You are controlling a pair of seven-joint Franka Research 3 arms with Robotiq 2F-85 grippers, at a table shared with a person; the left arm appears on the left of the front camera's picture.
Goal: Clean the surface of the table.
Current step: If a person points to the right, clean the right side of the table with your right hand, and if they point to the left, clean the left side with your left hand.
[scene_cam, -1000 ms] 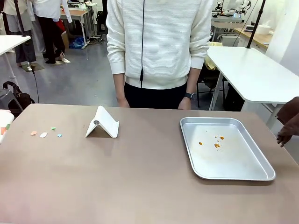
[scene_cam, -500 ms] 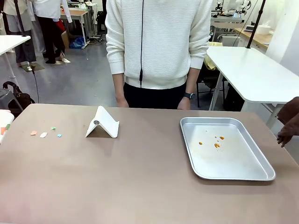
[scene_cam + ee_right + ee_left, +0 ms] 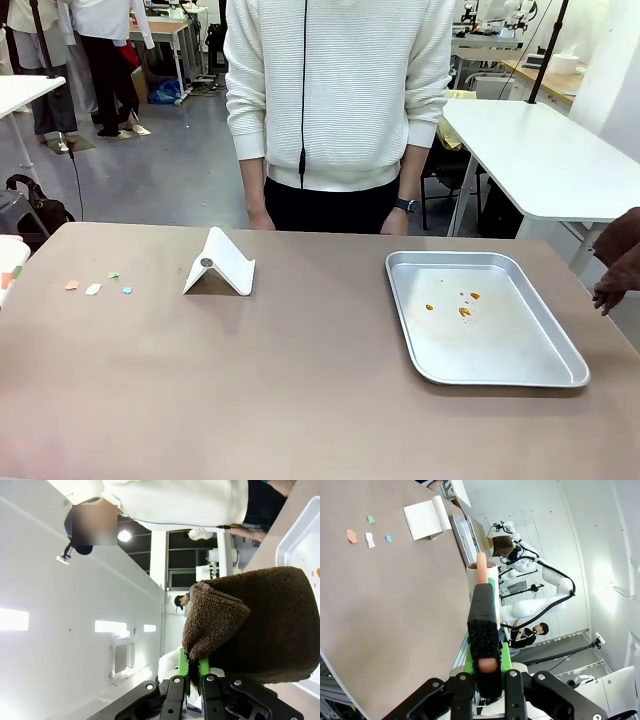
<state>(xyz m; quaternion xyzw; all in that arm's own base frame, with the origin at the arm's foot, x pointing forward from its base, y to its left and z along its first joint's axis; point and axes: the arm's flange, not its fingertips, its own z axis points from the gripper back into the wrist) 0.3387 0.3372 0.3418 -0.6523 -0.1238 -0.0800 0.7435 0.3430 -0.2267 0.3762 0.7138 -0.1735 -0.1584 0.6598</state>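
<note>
The greyish-brown table [image 3: 300, 380] carries several small coloured paper scraps [image 3: 95, 287] near its left side; the left wrist view has the scraps [image 3: 369, 539] at top left. My left gripper [image 3: 485, 666] is shut on a stick-shaped tool [image 3: 483, 615] with a black grip and pinkish ends, held above the table's edge. My right gripper [image 3: 191, 672] is shut on a brown towel cloth [image 3: 255, 625]. That brown cloth [image 3: 620, 262] hangs at the table's right edge in the front view.
A silver metal tray [image 3: 540, 372] with a few orange crumbs lies at the right. A white folded stand [image 3: 220, 268] sits left of centre. A person in a white sweater [image 3: 340, 100] stands at the far side. A white object [image 3: 8, 262] pokes in at the left edge.
</note>
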